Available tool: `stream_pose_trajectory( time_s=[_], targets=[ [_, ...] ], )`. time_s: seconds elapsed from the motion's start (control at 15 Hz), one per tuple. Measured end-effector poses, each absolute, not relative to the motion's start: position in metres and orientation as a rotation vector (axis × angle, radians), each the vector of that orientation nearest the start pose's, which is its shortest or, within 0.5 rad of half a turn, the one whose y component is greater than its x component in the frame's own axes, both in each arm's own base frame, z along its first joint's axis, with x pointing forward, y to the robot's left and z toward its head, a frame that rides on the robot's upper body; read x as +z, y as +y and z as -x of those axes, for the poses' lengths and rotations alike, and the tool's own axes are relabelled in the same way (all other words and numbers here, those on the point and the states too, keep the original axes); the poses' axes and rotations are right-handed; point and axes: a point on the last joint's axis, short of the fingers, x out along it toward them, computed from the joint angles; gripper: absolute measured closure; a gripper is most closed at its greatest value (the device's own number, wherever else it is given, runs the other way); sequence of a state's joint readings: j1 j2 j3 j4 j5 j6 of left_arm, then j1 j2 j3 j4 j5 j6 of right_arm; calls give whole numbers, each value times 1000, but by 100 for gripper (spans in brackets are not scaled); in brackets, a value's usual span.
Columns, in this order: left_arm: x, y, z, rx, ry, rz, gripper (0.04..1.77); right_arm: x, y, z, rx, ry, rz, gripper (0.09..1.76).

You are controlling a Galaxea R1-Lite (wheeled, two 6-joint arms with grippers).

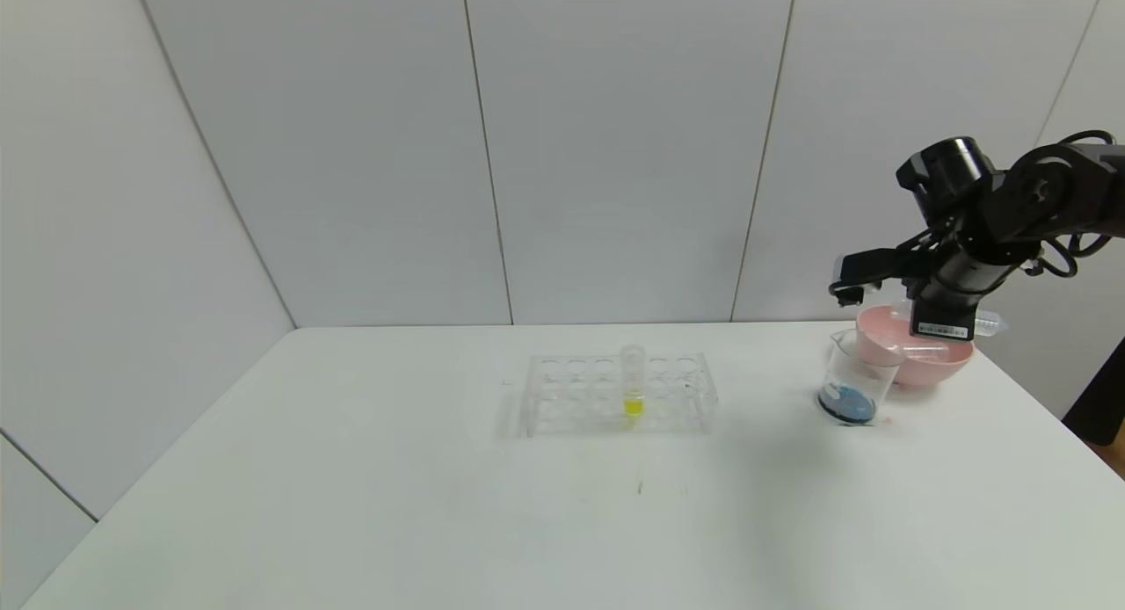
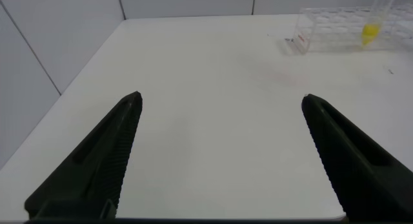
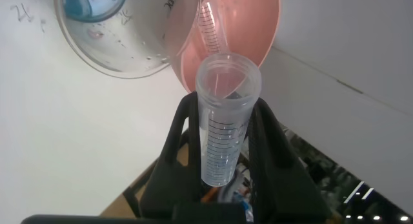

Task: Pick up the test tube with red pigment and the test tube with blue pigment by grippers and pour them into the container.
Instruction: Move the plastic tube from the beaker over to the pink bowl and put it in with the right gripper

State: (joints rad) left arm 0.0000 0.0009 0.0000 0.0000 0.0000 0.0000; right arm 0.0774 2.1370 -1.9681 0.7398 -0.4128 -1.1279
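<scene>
My right gripper [image 3: 222, 130] clenches an emptied clear tube [image 3: 222, 121] over the pink bowl [image 1: 914, 359].

Just beside the bowl stands the container [image 1: 851, 381], blue liquid in its bottom. Mid-desk [image 1: 439, 504], the clear rack [image 1: 615, 395] holds only a yellow tube [image 1: 633, 383]. My left gripper [image 2: 219, 146] hangs released above bare desk.

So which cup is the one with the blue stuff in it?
Look at the far right side of the white table, beneath the right gripper. There, the container stands just left of the pink bowl. It is the clear one with blue liquid at its bottom.
</scene>
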Motion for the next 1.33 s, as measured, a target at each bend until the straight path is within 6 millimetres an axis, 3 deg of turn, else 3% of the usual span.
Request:
stream_pose_trajectory(
  time_s=[0.2, 0.47, 0.67, 1.0, 1.33],
  targets=[
    [75, 0, 23, 0, 1, 0, 5, 213, 17, -405, 306, 939, 1048, 136],
    [75, 0, 23, 0, 1, 0, 5, 217, -14, -399, 510, 810, 768, 136],
    [75, 0, 23, 0, 1, 0, 5, 230, -28, -386, 496, 772, 556, 136],
    [75, 0, 23, 0, 1, 0, 5, 246, -19, -383, 344, 656, 253, 136],
    [75, 0, 23, 0, 1, 0, 5, 233, -11, -377, 282, 398, 135, 136]
  ],
)
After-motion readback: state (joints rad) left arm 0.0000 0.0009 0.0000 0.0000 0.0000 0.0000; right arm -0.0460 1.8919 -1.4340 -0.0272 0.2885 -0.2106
